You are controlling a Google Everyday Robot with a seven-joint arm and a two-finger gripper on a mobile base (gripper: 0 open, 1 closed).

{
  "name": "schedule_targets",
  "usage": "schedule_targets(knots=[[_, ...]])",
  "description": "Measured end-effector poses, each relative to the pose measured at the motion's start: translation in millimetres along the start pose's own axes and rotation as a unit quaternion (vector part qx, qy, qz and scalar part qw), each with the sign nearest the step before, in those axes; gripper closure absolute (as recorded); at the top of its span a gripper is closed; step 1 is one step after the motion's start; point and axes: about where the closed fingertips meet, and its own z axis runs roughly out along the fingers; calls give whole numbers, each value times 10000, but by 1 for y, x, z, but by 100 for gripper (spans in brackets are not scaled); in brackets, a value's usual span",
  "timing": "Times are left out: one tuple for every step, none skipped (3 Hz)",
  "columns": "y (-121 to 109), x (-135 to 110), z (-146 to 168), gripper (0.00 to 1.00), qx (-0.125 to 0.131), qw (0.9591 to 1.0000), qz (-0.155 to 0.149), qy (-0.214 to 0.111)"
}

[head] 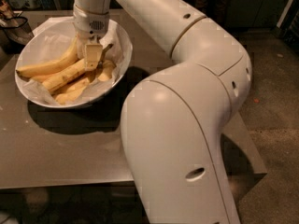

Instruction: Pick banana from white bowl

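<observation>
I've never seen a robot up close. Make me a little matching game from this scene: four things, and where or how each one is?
Things:
1. gripper
2. banana
3. white bowl
4. table

Descriptions:
a. grey, underneath the bowl
b. yellow with brown speckles, lying in the bowl
c. down inside the bowl, at the bananas
d. lined with crinkled white paper

Pairs: 1-c, 2-b, 3-d, 4-a

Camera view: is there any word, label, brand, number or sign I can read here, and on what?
None: no text shows on the robot arm, the white bowl, the banana or the table.
The gripper is down in the bowl at the banana.
</observation>
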Motion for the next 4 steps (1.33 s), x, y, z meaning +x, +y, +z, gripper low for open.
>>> schedule_targets(knots=[[0,0,0,89,0,10000,0,0],[0,1,3,100,0,10000,0,0],[1,2,6,100,3,10000,0,-1],[-8,-3,-1,100,296,9995,-29,-93]])
